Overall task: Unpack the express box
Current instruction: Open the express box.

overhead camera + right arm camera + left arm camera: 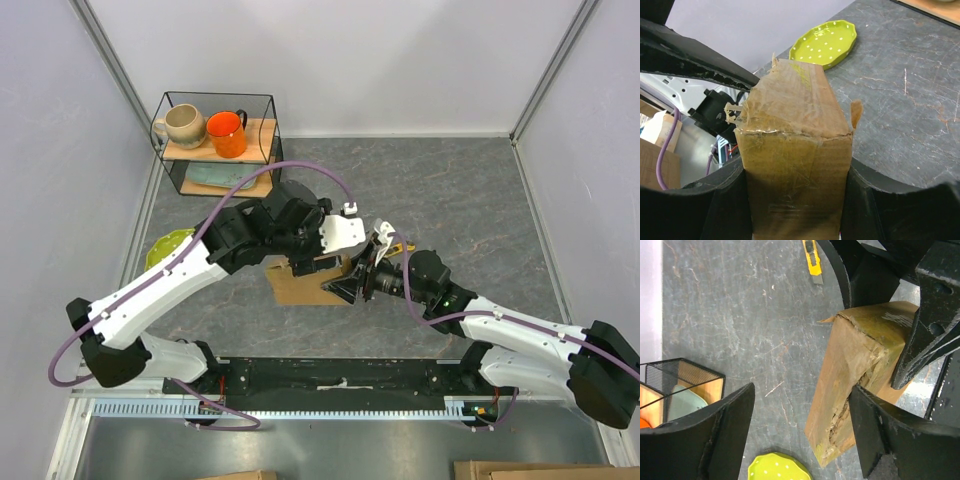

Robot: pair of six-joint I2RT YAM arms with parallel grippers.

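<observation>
The express box (290, 288) is brown cardboard with clear tape, near the table's centre. My right gripper (348, 284) is shut on its end; in the right wrist view the box (795, 125) fills the gap between both fingers (875, 205) of this gripper (796, 200). The box (852, 370) is held up off the table, and its seam is torn along the near corner. My left gripper (802, 435) is open wide over the box's torn end: one finger (890, 435) rests against the torn seam, the other (710, 440) hangs over bare table. In the top view the left gripper (312, 262) is above the box.
A green dotted plate (165, 247) lies left of the box, also in the wrist views (777, 467) (825, 42). A yellow utility knife (812, 257) lies beyond the box. A wire shelf (215, 145) with two mugs stands at the back left.
</observation>
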